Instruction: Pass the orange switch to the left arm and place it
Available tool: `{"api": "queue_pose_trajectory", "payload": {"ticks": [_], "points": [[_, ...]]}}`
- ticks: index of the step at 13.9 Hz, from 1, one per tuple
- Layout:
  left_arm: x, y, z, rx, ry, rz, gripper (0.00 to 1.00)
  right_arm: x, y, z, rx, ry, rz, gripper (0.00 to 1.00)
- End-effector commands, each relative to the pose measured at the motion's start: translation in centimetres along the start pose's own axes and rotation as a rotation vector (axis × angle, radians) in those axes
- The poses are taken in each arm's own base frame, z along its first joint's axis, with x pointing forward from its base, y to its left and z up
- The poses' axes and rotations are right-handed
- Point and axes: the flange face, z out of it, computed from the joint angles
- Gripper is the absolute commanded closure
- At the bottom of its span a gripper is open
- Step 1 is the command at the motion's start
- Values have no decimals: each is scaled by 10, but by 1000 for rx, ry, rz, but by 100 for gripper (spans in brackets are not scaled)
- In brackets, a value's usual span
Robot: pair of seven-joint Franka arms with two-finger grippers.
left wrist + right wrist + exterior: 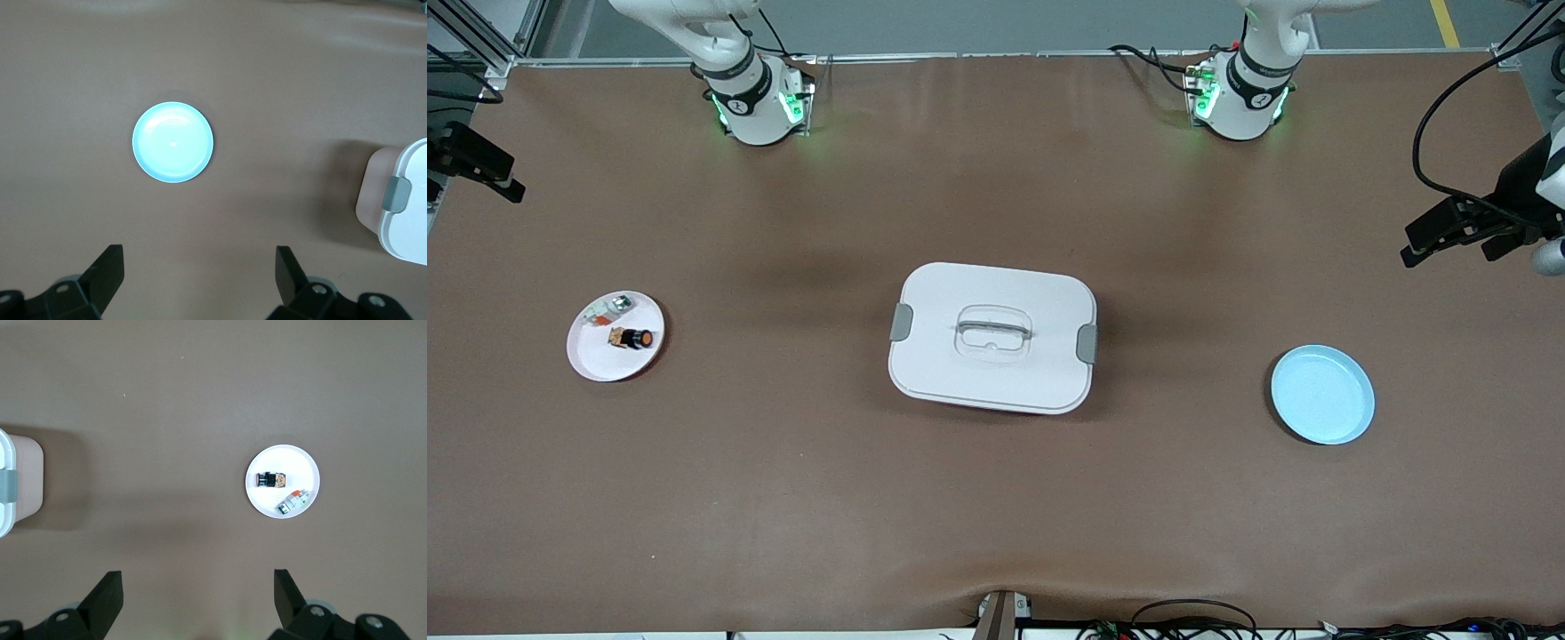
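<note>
Front view is showing the orange switch (636,339) lying on a white plate (596,360) toward the right arm's end of the worktop, the box (992,338) sitting mid-worktop. Left tool (197,273) and right tool (197,593) are hanging spread, empty — a low handover risks clipping the box.

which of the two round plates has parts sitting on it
The white plate toward the right arm's end: it holds the orange switch and a small white-silver part. The light blue plate holds nothing.

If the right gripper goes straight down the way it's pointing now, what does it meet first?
Probably bare table. The right gripper, jaws open, points down at brown surface between the white plate holding the orange switch and the box; neither seems directly below.
</note>
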Motion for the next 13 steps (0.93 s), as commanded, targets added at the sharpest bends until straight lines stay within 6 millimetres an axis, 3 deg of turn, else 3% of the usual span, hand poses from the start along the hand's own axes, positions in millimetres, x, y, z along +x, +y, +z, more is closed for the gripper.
{"api": "queue_pose_trajectory", "payload": {"ticks": [1, 3, 5, 7, 8, 12, 13], "points": [[2, -2, -6, 1, -1, 23, 0, -10, 0, -2, -12, -3, -19, 0], [2, 4, -9, -27, 10, 26, 0, -10, 1, -2, -12, -5, -18, 0], [3, 17, -45, -108, 90, 31, 0, -10, 2, -2, -12, -5, -15, 0], [0, 37, -46, -104, 93, 57, 0, -10, 3, -1, -12, -6, -13, 0], [-1, 38, -45, -95, 91, 60, 0, -9, 3, -2, -12, -3, -10, 0], [2, 22, -40, -86, 77, 43, 0, 2, 11, -1, -17, 1, 7, 0], [4, 18, -33, -75, 55, 37, 0, 3, 22, -2, -15, 7, 24, 0]]}}
